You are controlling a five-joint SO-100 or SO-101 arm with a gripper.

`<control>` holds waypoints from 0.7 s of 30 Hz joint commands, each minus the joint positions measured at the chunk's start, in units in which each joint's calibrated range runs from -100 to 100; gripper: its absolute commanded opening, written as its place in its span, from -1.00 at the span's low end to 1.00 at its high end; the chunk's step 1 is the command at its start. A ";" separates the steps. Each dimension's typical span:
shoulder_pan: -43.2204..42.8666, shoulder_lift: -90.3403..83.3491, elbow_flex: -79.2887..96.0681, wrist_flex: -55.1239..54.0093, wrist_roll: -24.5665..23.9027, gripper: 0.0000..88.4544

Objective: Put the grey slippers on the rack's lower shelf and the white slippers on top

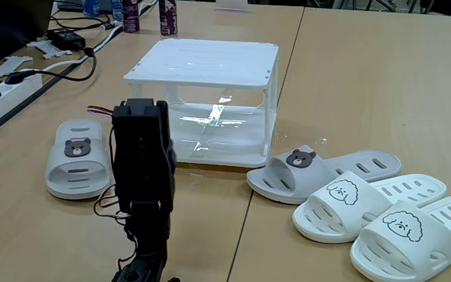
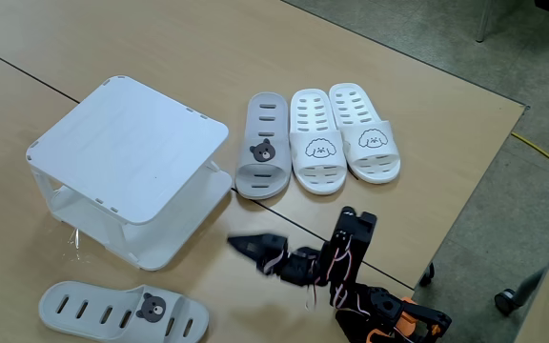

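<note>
In a fixed view, one grey slipper [image 2: 122,312] lies lower left, the empty rack [image 2: 127,157] upper left, the other grey slipper [image 2: 264,145] and white slippers [image 2: 343,131] centre-top. The gripper [image 2: 248,246] holds nothing; it is fully shut. Reaching under the top shelf risks nudging the light rack.

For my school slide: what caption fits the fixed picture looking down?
A black robot arm faces an empty white rack, three slippers lined up beside it, one grey slipper apart.
</note>
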 commanded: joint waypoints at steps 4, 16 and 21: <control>-21.64 2.53 0.09 -1.29 0.42 -0.97; -23.45 4.89 -16.78 14.68 0.42 -0.49; -22.95 9.10 -28.24 19.34 0.42 -0.44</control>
